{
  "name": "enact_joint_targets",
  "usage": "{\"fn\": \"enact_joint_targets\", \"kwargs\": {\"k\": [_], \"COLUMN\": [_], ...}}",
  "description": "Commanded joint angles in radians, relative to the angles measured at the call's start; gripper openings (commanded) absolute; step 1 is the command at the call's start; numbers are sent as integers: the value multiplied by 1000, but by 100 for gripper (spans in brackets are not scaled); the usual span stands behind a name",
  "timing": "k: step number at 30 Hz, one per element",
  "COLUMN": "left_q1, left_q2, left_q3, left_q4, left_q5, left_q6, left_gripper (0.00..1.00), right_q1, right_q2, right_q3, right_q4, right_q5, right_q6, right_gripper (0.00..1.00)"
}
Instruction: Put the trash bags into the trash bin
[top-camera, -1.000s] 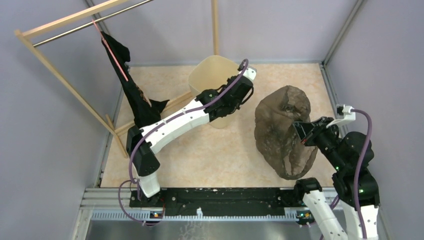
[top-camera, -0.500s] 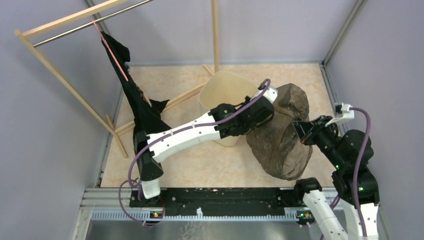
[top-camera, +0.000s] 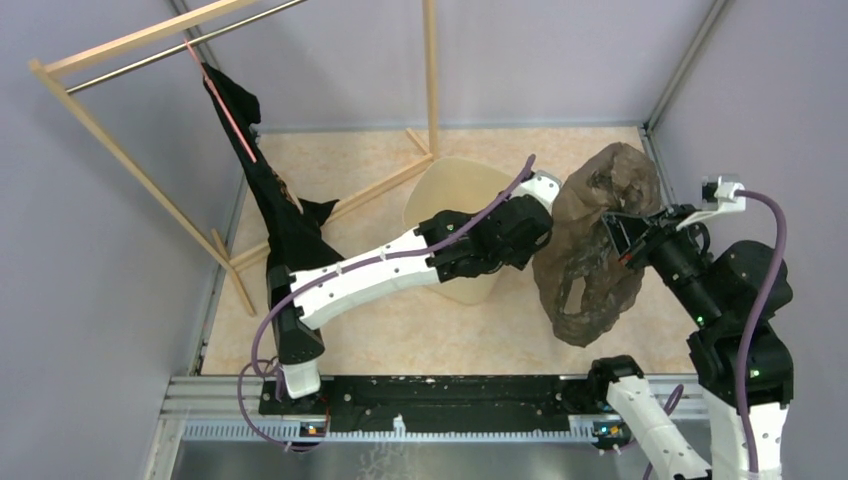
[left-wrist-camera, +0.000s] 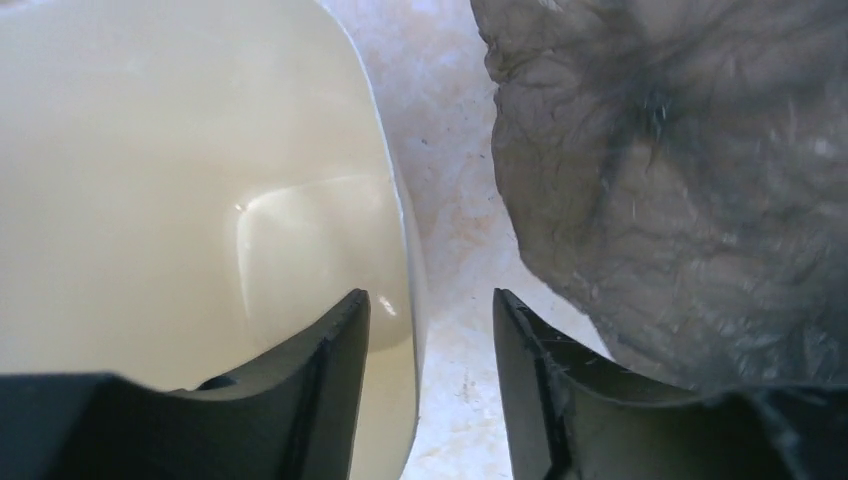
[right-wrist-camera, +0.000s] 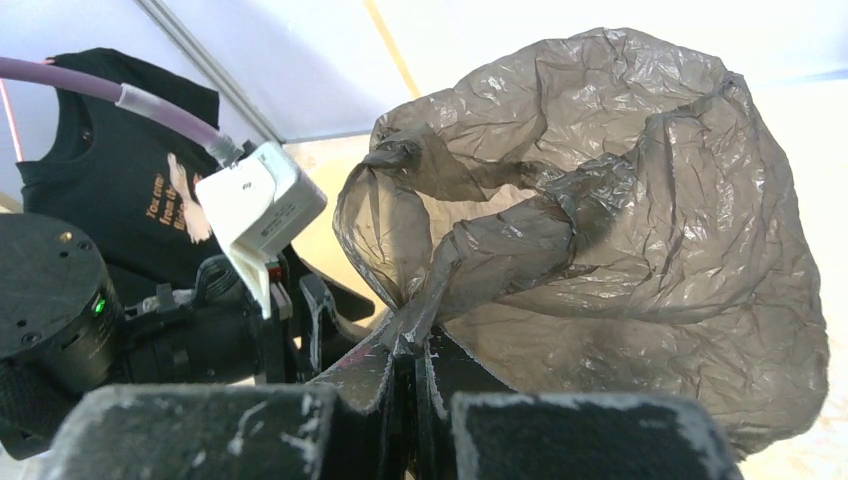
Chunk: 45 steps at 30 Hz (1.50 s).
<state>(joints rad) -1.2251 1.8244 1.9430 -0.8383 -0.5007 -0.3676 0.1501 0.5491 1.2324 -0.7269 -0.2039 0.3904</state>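
The cream trash bin (top-camera: 455, 195) stands mid-table, upright. My left gripper (top-camera: 528, 215) is open and straddles its right rim. In the left wrist view one finger (left-wrist-camera: 320, 370) is inside the bin (left-wrist-camera: 180, 180) and the other is outside, above the floor. The rim wall runs between them, and the gripper's midpoint (left-wrist-camera: 430, 310) is just beside it. My right gripper (top-camera: 628, 235) is shut on the twisted neck of a grey-brown trash bag (top-camera: 600, 240). The bag hangs beside the bin's right side. In the right wrist view the gripper (right-wrist-camera: 410, 345) pinches the bag (right-wrist-camera: 620, 230).
A wooden clothes rack (top-camera: 130, 160) stands at the left with a black T-shirt (top-camera: 270, 190) hanging from it. One rack post (top-camera: 430, 70) rises behind the bin. Grey walls close in the table on the back, left and right.
My left arm has swung right and the bin has moved right and nearer with it. My right gripper has raised the bag off the table.
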Motion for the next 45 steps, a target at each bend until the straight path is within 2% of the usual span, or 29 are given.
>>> {"fn": "enact_joint_targets", "kwargs": {"k": [1, 4, 6, 11, 15, 20, 23, 25, 29, 36, 39, 43, 45], "left_q1": [-2, -2, -2, -2, -2, -2, -1, -2, -2, -2, -2, 1, 19], "left_q2": [-118, -237, -339, -587, -737, -918, -991, -1020, -1036, -991, -951, -844, -727], "left_q3": [10, -74, -168, -427, -549, -688, -730, -745, -745, -730, -698, -630, -521], "left_q4": [40, 89, 142, 289, 334, 410, 418, 414, 390, 391, 392, 386, 287], "left_q5": [0, 1, 6, 43, 42, 87, 88, 84, 85, 79, 63, -57, -142], "left_q6": [24, 24, 10, -34, -72, -119, -151, -166, -192, -181, -154, -72, -43], "left_gripper": [60, 82, 96, 98, 98, 98, 98, 98, 98, 98, 98, 98, 98], "right_q1": [16, 15, 15, 15, 15, 19, 46, 89, 167, 172, 172, 172, 172], "right_q2": [74, 123, 161, 266, 363, 529, 605, 642, 649, 503, 453, 418, 399], "right_q3": [81, 123, 157, 228, 305, 417, 428, 432, 374, 129, 45, -103, -157], "right_q4": [30, 61, 105, 322, 571, 861, 1041, 1101, 991, 717, 597, 622, 621], "right_q5": [-35, -99, -206, -509, -684, -743, -739, -734, -721, -592, -584, -629, -612], "right_q6": [-27, -25, -21, 122, 295, 499, 628, 657, 533, 275, 183, 153, 141], "right_gripper": [0, 0, 0, 0, 0, 0, 0, 0, 0, 0, 0, 0, 0]}}
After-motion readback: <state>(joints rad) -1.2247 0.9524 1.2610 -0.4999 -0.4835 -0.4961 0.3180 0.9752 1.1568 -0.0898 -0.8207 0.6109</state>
